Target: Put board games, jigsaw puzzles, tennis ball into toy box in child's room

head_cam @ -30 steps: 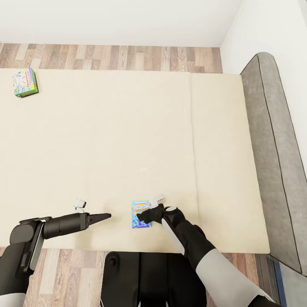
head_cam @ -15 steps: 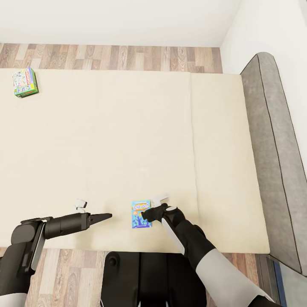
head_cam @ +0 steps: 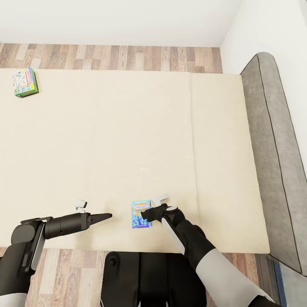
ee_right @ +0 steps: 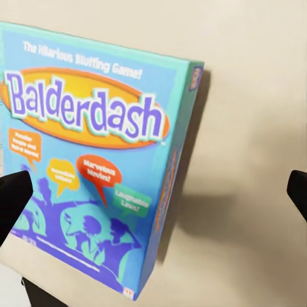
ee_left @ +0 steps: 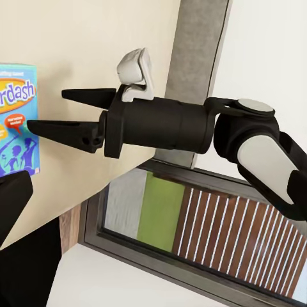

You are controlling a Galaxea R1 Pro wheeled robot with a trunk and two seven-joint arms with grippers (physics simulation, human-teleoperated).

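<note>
Right pincer (head_cam: 145,212) sitting slightly farther right than second ago, no change over last half second; everything else staying put. Fingers spread, hovering at right edge of small blue Balderdash board game (head_cam: 140,214), which is lying flat near front edge of bed (head_cam: 128,140). Left pincer (head_cam: 102,217) hanging over mattress, well left of blue box; fingers spread, holding nothing. Monopoly board game (head_cam: 24,82) resting far off, near back left of mattress.
</note>
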